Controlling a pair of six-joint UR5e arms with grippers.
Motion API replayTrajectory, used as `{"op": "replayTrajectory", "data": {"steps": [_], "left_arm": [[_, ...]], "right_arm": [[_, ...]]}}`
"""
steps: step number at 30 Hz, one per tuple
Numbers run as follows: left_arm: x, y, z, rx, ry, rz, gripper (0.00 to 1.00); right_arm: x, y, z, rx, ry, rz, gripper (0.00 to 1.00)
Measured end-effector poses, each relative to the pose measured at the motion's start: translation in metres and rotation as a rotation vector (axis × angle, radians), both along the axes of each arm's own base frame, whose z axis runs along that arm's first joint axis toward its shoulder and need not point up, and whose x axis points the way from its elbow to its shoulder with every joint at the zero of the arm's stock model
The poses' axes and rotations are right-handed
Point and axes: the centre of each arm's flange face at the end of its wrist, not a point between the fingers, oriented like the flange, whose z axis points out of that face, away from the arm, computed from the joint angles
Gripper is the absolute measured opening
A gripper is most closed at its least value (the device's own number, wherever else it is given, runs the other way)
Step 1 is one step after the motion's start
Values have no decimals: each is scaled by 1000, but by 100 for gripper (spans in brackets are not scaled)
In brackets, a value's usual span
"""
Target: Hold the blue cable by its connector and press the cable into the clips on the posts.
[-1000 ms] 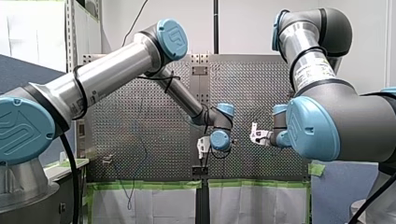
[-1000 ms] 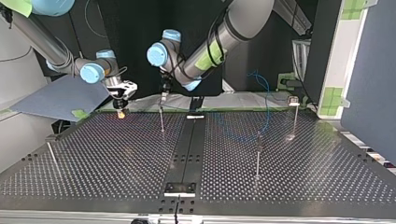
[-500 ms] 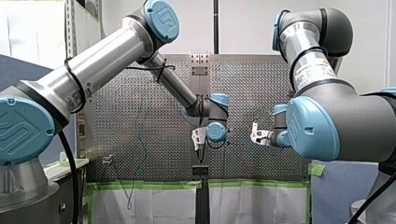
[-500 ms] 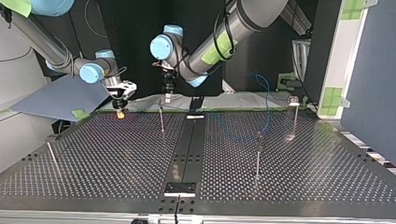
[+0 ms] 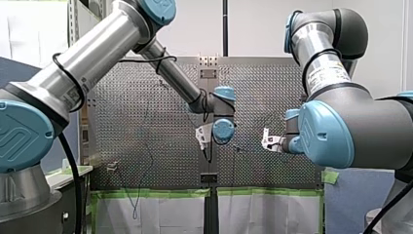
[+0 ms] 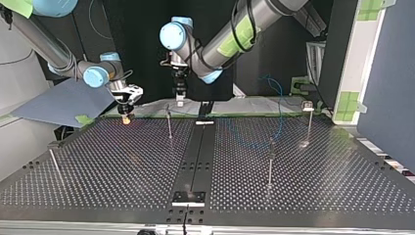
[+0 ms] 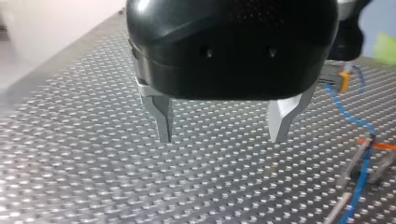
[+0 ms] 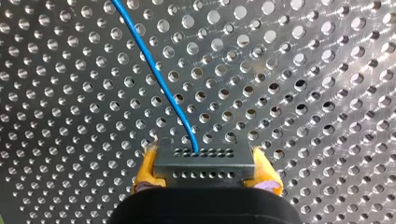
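Your perforated desk (image 6: 122, 171) fills the scene, with thin posts (image 6: 269, 164) standing on it. Look at the connector (image 8: 204, 161): my right end effector (image 8: 205, 171) is clenched on it, yellow pads (image 8: 145, 170) at either side, high over the desk. The blue cable (image 8: 154, 70) leaves the connector and runs out across the holes. My left end effector (image 7: 220, 122) hangs released above the desk, its metal fingers (image 7: 160, 119) spread apart. You'll see more of the cable beside it, near the posts.
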Motion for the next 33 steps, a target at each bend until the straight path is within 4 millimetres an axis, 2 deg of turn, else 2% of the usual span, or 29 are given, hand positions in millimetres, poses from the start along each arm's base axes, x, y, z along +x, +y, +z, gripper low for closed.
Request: {"op": "replayTrajectory", "data": {"steps": [17,33], "left_arm": [[-43,20,49,-149,-95,7,100],[-80,44,85,-286,-167,11,100]], "right_arm": [[-1,0,0,2,-5,4,0],[-1,2,-1,18,3,5,0]]}}
